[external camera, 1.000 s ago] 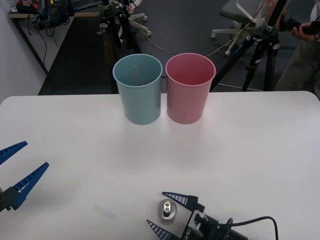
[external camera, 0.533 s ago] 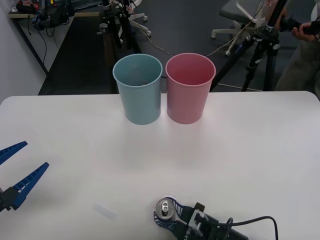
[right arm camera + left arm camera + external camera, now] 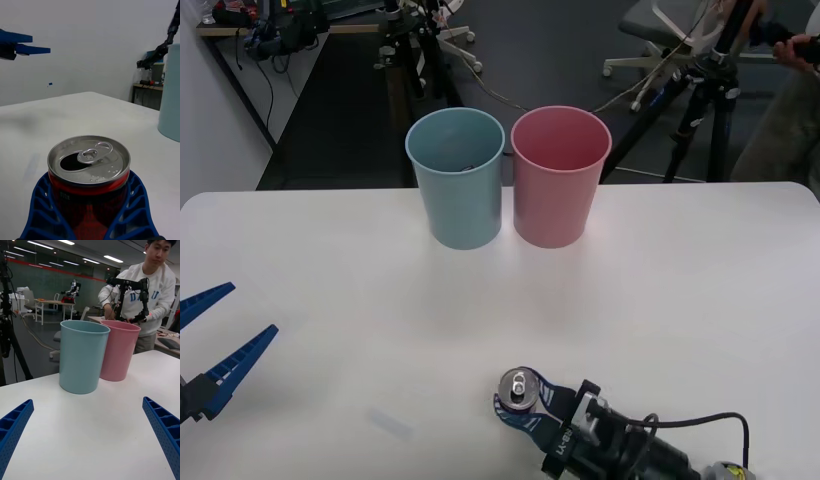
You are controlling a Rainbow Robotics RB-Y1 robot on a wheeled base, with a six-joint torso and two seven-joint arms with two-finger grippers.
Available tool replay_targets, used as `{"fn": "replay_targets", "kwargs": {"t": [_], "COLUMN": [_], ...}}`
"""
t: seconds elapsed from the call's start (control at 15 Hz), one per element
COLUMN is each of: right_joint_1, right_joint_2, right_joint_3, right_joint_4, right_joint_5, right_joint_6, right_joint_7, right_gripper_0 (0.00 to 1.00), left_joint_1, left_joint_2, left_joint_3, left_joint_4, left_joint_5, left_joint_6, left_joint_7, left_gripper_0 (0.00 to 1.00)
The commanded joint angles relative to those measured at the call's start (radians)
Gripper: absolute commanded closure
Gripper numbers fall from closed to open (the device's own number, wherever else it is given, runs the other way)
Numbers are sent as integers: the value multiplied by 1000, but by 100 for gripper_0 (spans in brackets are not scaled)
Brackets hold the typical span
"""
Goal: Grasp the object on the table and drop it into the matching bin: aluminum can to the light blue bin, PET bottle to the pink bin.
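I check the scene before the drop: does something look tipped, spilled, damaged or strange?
Nothing is tipped or spilled. The aluminum can stands upright between the right gripper's blue fingers, its mouth already open. The light blue bin and pink bin stand upright side by side. The left gripper waits open at the table's left edge.

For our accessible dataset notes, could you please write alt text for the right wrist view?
The right gripper has its blue ribbed fingers closed around a red aluminum can with an opened silver top, upright above the white table. The light blue bin stands farther off.
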Motion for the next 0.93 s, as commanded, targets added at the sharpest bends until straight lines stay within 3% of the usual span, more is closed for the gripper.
{"fn": "replay_targets", "kwargs": {"t": [0.07,0.53,0.93], "right_joint_1": [0,-50,-258], "right_joint_2": [-23,-95,-86], "right_joint_3": [6,35,78], "right_joint_4": [-116,-414,-440], "right_joint_5": [0,54,176], "right_joint_6": [80,352,573], "right_joint_7": [-84,-356,-572], "right_gripper_0": [100,100,100], "left_joint_1": [0,0,0], "left_joint_2": [0,0,0], "left_joint_3": [0,0,0], "left_joint_4": [0,0,0], "left_joint_5": [0,0,0], "left_joint_6": [0,0,0], "left_joint_7": [0,0,0], "left_gripper_0": [0,0,0]}}
